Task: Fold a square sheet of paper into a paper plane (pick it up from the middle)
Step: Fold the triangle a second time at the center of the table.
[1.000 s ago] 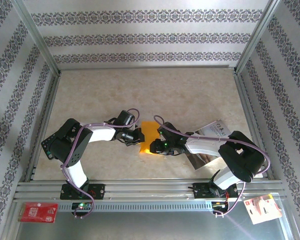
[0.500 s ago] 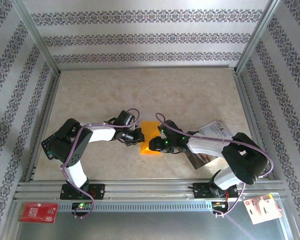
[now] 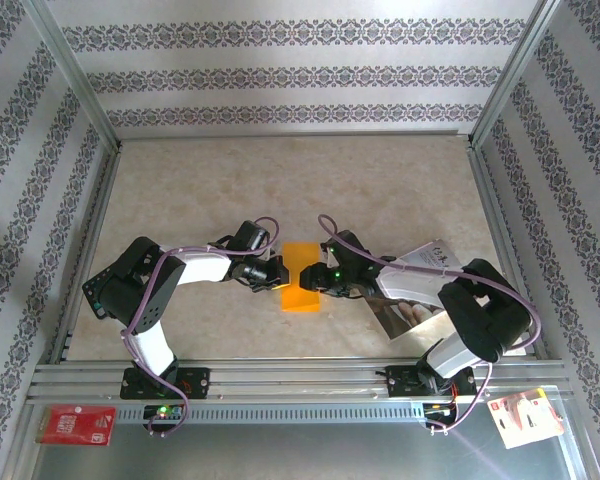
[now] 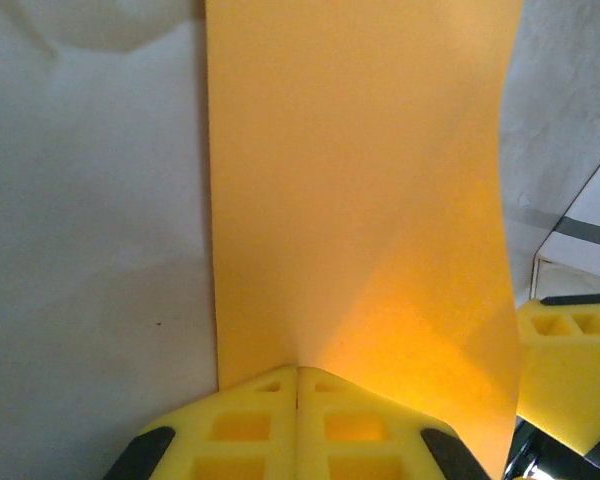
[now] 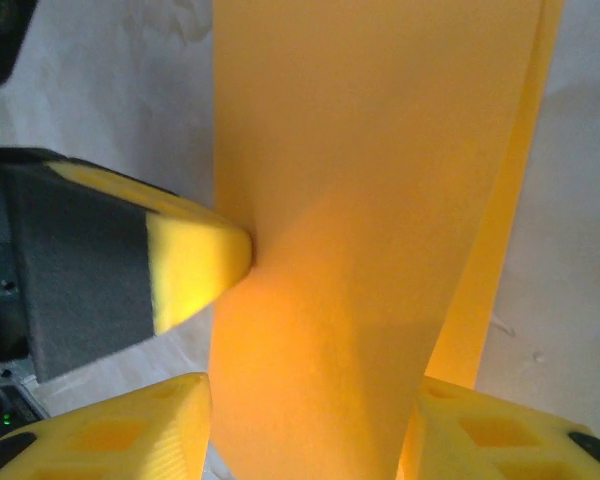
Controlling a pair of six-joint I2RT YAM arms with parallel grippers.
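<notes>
Orange paper (image 3: pixel 300 283), doubled over into a long strip running away from the arm bases, in the near middle of the table (image 3: pixel 280 180), straight between the two grippers. Smooth and flat for the most part. A soft diagonal bend fanning out from the pinched spot in the left wrist view, and a second, paler layer peeping past one long edge in the right wrist view. Hard to tell whether lying on the tabletop or held just clear of it.

Nipped at one long edge by the left gripper (image 4: pixel 298 375): yellow fingers (image 4: pixel 275 445) pressed tight together, no gap, paper clamped in the seam. From the right wrist, one yellow fingertip of that gripper butting against the strip's side.

Straddled on the opposite side by the right gripper (image 5: pixel 310 395): yellow fingers (image 5: pixel 180 400) standing apart, about half spread, the strip running up between them. No squeeze on the paper evident; contact of the pads with it impossible to judge.

Farther out, to the right and partly under the right arm, a glossy photo sheet (image 3: pixel 405 318), near the paper but apart from it. Along the table's near edge, a metal rail (image 3: pixel 300 375) with both arm bases bolted on. Below the rail, a red card (image 3: pixel 77 424) at the left corner and a white-and-red card (image 3: pixel 525 415) at the right. All round, walls (image 3: pixel 300 80) with grey patterned bands.
</notes>
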